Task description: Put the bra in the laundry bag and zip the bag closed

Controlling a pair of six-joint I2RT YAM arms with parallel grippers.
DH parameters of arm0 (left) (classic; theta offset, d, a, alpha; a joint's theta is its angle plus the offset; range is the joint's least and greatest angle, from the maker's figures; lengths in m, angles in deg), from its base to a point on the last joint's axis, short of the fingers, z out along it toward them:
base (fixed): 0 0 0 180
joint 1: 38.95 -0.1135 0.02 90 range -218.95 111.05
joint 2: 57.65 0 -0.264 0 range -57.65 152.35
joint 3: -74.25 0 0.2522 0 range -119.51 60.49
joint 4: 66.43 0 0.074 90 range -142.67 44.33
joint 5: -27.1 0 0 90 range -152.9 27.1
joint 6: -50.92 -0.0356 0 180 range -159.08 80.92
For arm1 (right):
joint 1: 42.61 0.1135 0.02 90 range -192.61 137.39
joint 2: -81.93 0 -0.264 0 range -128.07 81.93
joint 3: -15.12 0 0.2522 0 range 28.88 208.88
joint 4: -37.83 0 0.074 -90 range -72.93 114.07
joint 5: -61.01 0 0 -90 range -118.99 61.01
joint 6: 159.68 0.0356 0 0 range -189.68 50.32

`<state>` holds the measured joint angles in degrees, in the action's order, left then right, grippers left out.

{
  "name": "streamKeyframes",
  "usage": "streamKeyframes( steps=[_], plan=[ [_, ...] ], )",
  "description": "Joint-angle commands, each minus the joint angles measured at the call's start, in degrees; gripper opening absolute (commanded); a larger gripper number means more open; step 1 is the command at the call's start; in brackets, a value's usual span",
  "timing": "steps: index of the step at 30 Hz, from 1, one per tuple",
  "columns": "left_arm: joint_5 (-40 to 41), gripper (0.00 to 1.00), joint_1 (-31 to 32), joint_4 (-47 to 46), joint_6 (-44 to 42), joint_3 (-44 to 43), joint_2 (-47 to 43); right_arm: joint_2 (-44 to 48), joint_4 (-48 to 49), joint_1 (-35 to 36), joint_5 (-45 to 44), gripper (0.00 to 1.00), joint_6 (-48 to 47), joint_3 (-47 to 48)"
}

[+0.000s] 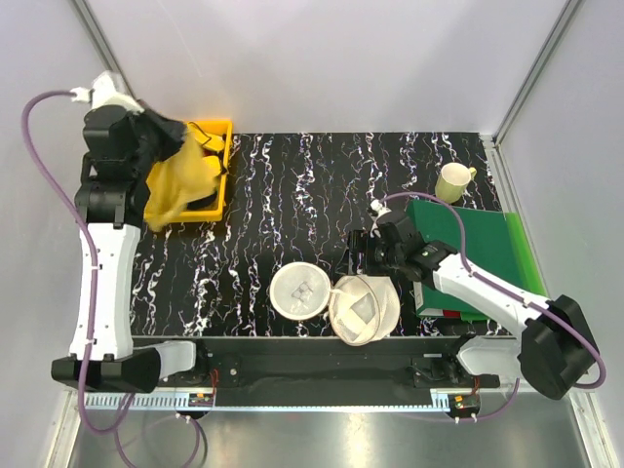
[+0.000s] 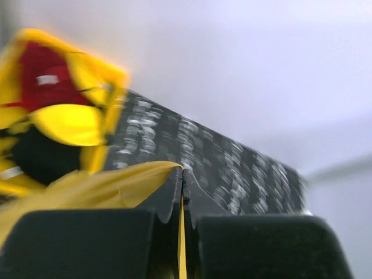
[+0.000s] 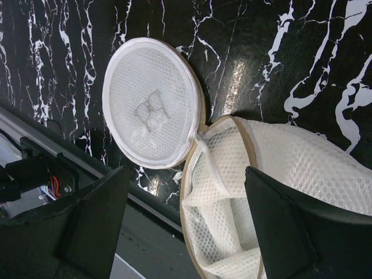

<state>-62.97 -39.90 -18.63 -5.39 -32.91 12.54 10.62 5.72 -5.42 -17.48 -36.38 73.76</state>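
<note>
Bra [image 1: 178, 185]: pinched at its upper end between the closed fingers [image 2: 168, 200] of the left hand [image 1: 175, 132]. Held up in the air at the far left of the bench [image 1: 292, 195], over the yellow bin [image 1: 222, 132]. Hanging below the hand as one long limp drape. In the top view, long axis from the hand toward the bin's near-left corner, lower end covering that corner. Touching the bin or clear of it: cannot tell. Mustard-yellow, soft, folded on itself, widest about the middle. Cups and straps not to be told apart.

In the blurred left wrist view, the same yellow fabric spreading leftward from the fingertips, with a thin edge showing down the slit between them. Beyond it in the bin, a dark red garment [image 2: 49, 67] above a bright yellow garment [image 2: 67, 125] with black on it.

Well apart from the laundry bag [image 1: 363, 310], lying unzipped at the near middle of the bench. Two cream-white mesh halves side by side, joined at one edge: on the left the round half with the small dark drawing, on the right the other half, mouth up. Right hand [image 3: 186, 174] just over that join, fingers spread wide, gripping nothing. Pale mug [image 1: 453, 181] and green board [image 1: 468, 244] at the far right.
</note>
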Motion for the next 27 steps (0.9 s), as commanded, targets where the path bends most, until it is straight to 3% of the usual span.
streamKeyframes(
  steps=[1,5,12,17,23,27],
  plan=[
    [-15.5,0.00,7.1,-2.1,-4.4,-6.0,4.7,2.1,-2.0,0.3,-2.4,0.88,-0.3,5.6],
    [-22.3,0.00,13.4,-3.6,-8.3,-3.6,9.5,0.1,-5.8,-2.3,-6.9,0.88,-0.9,10.8],
    [-37.7,0.00,19.3,-13.2,-8.1,7.7,16.6,-4.9,-6.0,-9.4,-2.9,0.88,-2.6,15.8],
    [-46.7,0.00,22.7,-15.7,-7.6,4.8,22.2,-8.5,-5.9,-9.7,-3.2,0.89,-3.2,18.5],
    [-47.1,0.00,20.9,-15.8,-9.4,8.6,23.0,-12.3,-5.1,-9.6,-1.1,0.88,-2.2,19.4],
    [-41.4,0.00,12.6,-15.7,-6.4,16.8,20.3,-15.1,-1.5,-9.6,1.6,0.90,-2.8,19.5]
  ],
)
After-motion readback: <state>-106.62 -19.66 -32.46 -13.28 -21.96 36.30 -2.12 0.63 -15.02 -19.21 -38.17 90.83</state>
